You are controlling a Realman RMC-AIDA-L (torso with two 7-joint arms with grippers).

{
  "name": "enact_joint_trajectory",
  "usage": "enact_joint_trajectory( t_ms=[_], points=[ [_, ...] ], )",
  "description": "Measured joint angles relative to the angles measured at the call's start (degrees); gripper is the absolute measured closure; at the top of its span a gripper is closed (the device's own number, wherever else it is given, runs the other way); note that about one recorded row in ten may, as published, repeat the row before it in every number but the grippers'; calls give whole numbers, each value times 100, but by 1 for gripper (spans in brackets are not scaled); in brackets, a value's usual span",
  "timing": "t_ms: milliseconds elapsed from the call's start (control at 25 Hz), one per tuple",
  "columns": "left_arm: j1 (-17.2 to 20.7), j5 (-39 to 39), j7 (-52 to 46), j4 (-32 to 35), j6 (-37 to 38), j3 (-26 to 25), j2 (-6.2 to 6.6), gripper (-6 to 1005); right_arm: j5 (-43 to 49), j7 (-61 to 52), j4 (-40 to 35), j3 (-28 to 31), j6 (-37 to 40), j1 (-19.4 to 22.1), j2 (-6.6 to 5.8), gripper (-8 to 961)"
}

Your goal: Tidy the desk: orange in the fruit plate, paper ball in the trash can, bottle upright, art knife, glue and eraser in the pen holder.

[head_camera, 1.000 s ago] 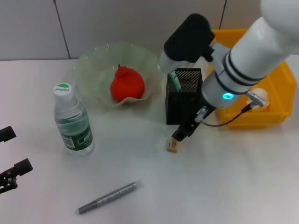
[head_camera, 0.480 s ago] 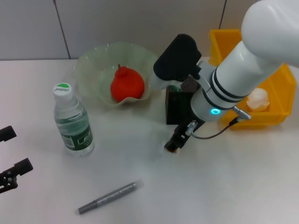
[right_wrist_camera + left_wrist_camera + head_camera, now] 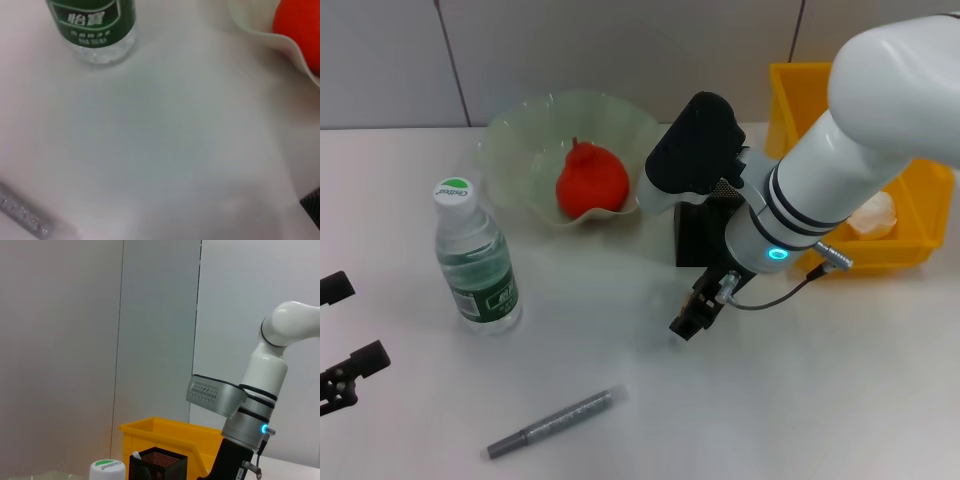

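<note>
orange: round orange-red fruit (image 3: 591, 180) already sits in the pale green wavy-rimmed fruit plate (image 3: 520, 135); judged done.
bottle: clear plastic water bottle with green label and cap (image 3: 475, 259) stands upright on the white desk (image 3: 840, 390), left of centre; judged done.
paper ball: white crumpled ball (image 3: 875, 212) lies in the yellow plastic bin (image 3: 800, 90) that serves as trash can; judged done.
pen holder: black mesh square holder (image 3: 695, 238) is mostly hidden behind the right arm; what's inside can't be read here.
art knife: slim grey pen-shaped knife (image 3: 552, 423) lies flat on the desk near the front edge, well apart from the holder; still to go.
eraser: just a tan sliver visible beside the right gripper's fingers; the right gripper (image 3: 692, 316) is low over the desk just in front of the holder, and anything under it is covered.
right gripper state: finger gap not readable, cannot tell if it holds anything.
left gripper: (image 3: 345, 345) parked at the desk's left edge, fingers spread wide, empty.
progress: roughly half or more done; knife plus eraser/glue look outstanding.
right wrist view extras: shows bottle base, plate edge with orange, knife tip, bare desk; no eraser in its field.
left wrist view extras: side-on look at holder rim, bin wall and right arm; a white item pokes out of the holder, identity unclear.
</note>
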State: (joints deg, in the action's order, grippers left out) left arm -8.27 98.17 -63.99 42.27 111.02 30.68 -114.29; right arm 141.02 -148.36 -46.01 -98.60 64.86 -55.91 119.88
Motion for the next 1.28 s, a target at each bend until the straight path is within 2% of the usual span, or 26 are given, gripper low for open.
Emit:
enact_joint_trajectory(
  t_ms=[320,1080,1200,1280],
  points=[
    [18,0,0,0,0,-14,-8,144,-5,-12,141,-17,-205,5,1,322],
    [-10,0,0,0,-37,-40,-19,146,-86,-31,236,34,-254,11,0,453],
    [-15,0,0,0,-38,-42,-22,146,-85,-50,22,39,-173,56,-22,502],
    [-9,0,0,1,-36,-47,-22,146,-47,-65,-399,124,77,179,-41,535]
  ],
)
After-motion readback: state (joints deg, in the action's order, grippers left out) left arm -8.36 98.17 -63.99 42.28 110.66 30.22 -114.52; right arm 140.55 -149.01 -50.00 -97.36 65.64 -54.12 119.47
